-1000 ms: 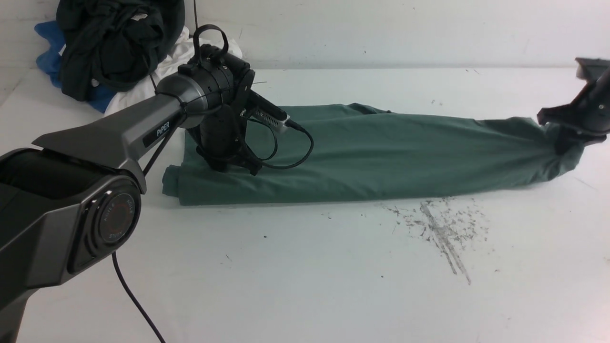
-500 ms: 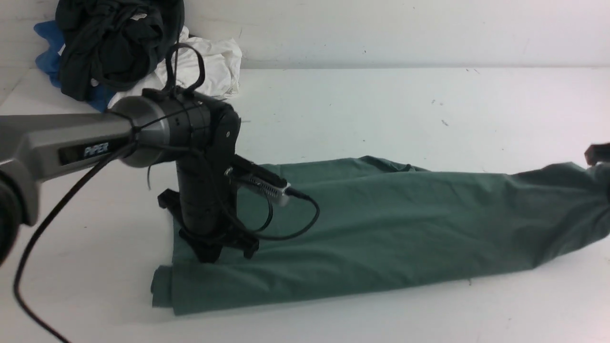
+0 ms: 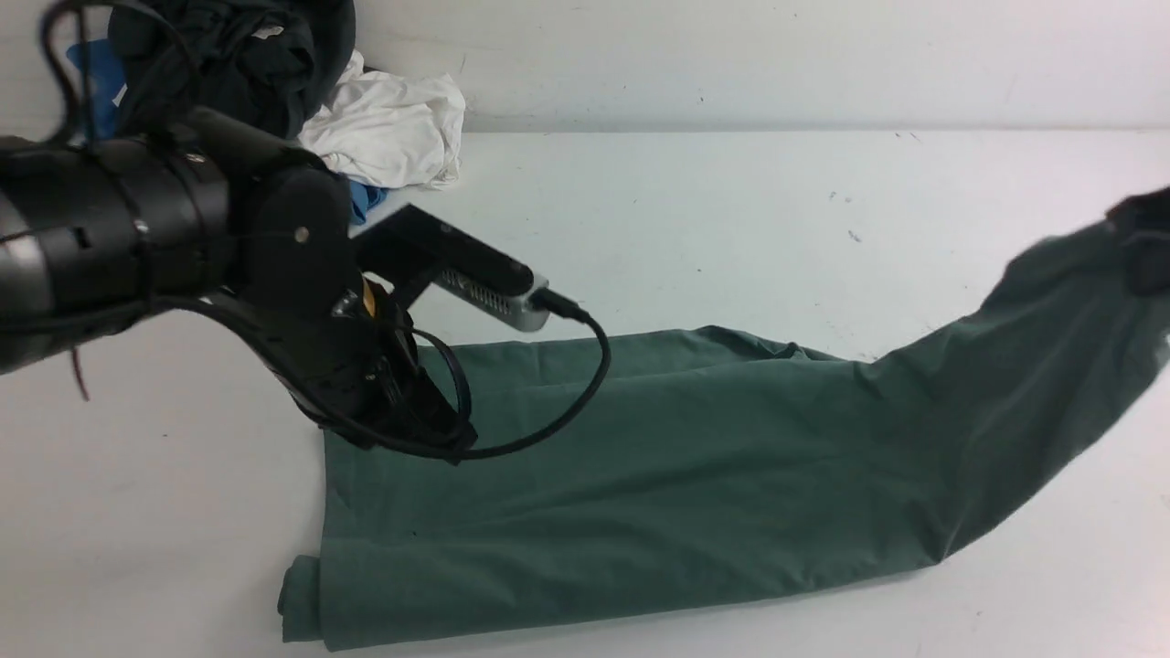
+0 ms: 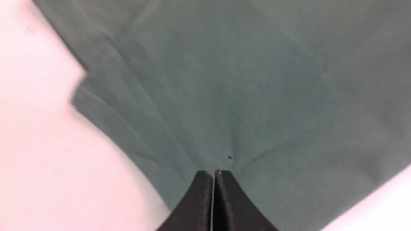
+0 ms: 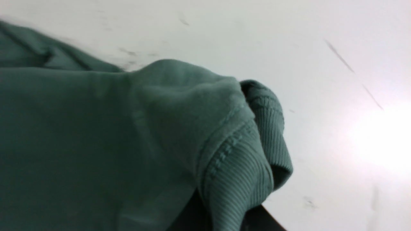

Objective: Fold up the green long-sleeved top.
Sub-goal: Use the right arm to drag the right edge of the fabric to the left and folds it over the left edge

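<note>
Pulled nearer, the one green long-sleeved top (image 3: pixel 658 475) is pinched by two pairs, left fingers (image 4: pixel 199 202) and right fingers (image 5: pixel 186 216).

The top (image 3: pixel 686 475) is plain sage green (its cuff (image 5: pixel 237 179) ribbed), the table (image 3: pixel 731 201) white.

Open table (image 3: pixel 731 210) beyond the green long-sleeved top (image 3: pixel 640 475); clothes heap (image 3: pixel 384 128) (perhaps three garments) at far left.

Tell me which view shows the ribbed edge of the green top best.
Right wrist view: the ribbed edge is close up, ridges and stitching clear. The front view shows most of the green top but no ribbing; the left wrist view shows only plain fabric at the left gripper.
</note>
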### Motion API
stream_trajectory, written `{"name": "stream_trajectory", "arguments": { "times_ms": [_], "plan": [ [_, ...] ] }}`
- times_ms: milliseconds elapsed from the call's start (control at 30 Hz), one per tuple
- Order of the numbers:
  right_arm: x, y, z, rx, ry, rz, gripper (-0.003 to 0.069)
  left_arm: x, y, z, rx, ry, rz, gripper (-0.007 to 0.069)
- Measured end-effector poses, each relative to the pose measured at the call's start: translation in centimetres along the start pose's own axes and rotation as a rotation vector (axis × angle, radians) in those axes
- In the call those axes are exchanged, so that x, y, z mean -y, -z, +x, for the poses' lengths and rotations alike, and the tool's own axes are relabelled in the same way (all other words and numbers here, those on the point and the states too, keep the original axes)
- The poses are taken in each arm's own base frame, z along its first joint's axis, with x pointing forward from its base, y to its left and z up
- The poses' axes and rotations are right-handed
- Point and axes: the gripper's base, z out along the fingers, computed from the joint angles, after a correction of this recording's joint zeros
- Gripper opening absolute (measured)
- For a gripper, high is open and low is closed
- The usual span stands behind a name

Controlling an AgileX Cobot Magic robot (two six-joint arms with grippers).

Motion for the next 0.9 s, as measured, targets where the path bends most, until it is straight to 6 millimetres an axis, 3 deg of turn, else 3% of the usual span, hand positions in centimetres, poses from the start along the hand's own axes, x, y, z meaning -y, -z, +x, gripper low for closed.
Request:
{"name": "stream_trajectory", "arguments": {
  "times_ms": [33, 67, 133, 233, 333, 367, 400, 533, 633, 667, 733, 900],
  "plan": [
    [-3.1, 0.6, -0.8, 0.011, 0.084, -0.049, 0.0008, -0.1, 1.7, 0.2, 0.048, -0.004, -0.012, -0.0008],
    [-3.1, 0.7, -0.8, 0.013, 0.084, -0.049, 0.0008, -0.1, 1.9, 0.2, 0.055, -0.004, -0.013, -0.0008],
    [-8.6, 1.7, -1.8, 0.053, 0.216, -0.141, 0.0008, -0.3, 5.1, 0.9, 0.127, -0.012, -0.039, -0.0008],
    [-14.2, 2.0, -2.3, 0.075, 0.308, -0.263, 0.0006, -0.6, 7.9, 2.1, 0.168, -0.013, -0.063, -0.0008],
    [-19.7, 0.5, -2.3, 0.052, 0.382, -0.376, 0.0006, -0.9, 10.0, 3.6, 0.175, -0.003, -0.092, -0.0008],
    [-20.4, 0.5, -2.2, 0.053, 0.394, -0.388, 0.0006, -0.9, 10.3, 3.8, 0.181, 0.000, -0.095, -0.0008],
    [-23.0, -0.6, -2.0, 0.037, 0.421, -0.437, 0.0006, -1.0, 11.2, 4.5, 0.180, 0.012, -0.113, -0.0008],
    [-29.8, -4.6, -0.9, -0.016, 0.469, -0.544, 0.0006, -1.2, 13.5, 6.2, 0.208, 0.035, -0.137, -0.0008],
    [-32.5, -6.6, -0.4, -0.035, 0.475, -0.582, 0.0006, -1.2, 14.5, 7.0, 0.227, 0.041, -0.139, -0.0008],
    [-34.4, -8.4, 0.1, -0.056, 0.474, -0.607, 0.0006, -1.1, 15.2, 7.5, 0.248, 0.051, -0.140, -0.0008],
    [-36.2, -10.2, 0.4, -0.069, 0.465, -0.628, 0.0006, -1.1, 15.8, 8.0, 0.260, 0.054, -0.142, -0.0008],
    [-38.1, -13.1, 0.8, -0.104, 0.434, -0.667, 0.0006, -1.2, 16.4, 8.6, 0.273, 0.055, -0.151, -0.0008]
  ]
}}
